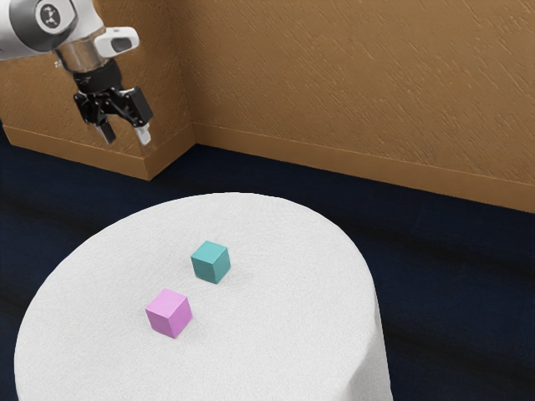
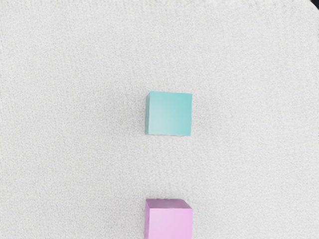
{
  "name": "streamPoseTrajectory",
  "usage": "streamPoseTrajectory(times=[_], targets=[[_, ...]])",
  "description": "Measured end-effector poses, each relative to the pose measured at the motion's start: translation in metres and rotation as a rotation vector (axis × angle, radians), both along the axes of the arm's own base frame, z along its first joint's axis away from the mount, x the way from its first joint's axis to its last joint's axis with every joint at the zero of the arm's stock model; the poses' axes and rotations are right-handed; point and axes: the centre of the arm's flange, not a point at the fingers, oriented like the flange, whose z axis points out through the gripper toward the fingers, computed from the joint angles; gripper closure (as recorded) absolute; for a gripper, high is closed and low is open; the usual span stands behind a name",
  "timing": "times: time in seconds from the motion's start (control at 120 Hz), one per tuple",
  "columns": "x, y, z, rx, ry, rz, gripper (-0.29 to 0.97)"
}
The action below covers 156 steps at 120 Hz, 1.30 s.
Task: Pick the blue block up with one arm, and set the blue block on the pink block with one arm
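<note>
A teal-blue block [image 1: 210,261] rests near the middle of the round white table [image 1: 276,334]. A pink block [image 1: 169,313] lies a short way in front of it, toward the exterior view's left; the two do not touch. My gripper [image 1: 124,134] hangs high above the table at the exterior view's upper left, open, with nothing between its fingers. Seen from the wrist, the blue block [image 2: 169,114] lies on the white cloth with the pink block [image 2: 168,219] apart from it, cut by the picture's edge.
The table's rounded rim [image 1: 368,276] drops to a dark blue floor [image 1: 451,276]. A wooden wall [image 1: 351,75] stands behind, with a boxed corner [image 1: 159,125] just behind the gripper.
</note>
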Motion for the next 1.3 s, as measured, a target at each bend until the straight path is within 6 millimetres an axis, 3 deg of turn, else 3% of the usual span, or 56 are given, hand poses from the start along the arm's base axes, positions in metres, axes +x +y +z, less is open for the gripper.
streamPoseTrajectory(times=[0.083,0.117,0.292,0.383,0.6,0.725,0.808,0.95,1.3], targets=[[0.002,-0.004,0.000,0.005,-0.004,-0.004,0.02],[0.001,-0.007,-0.009,0.004,0.008,-0.006,0.02],[-0.040,-0.040,-0.140,-0.006,0.114,-0.035,0.03],[-0.050,-0.059,-0.179,0.017,0.095,-0.052,0.03],[-0.024,-0.070,-0.226,0.043,0.026,-0.052,0.04],[0.005,-0.087,-0.257,0.056,0.000,-0.075,0.05],[0.022,-0.092,-0.265,0.061,-0.027,-0.079,0.05],[0.059,-0.077,-0.269,0.062,-0.019,-0.048,0.05],[0.058,-0.076,-0.299,0.052,0.154,-0.075,0.05]])
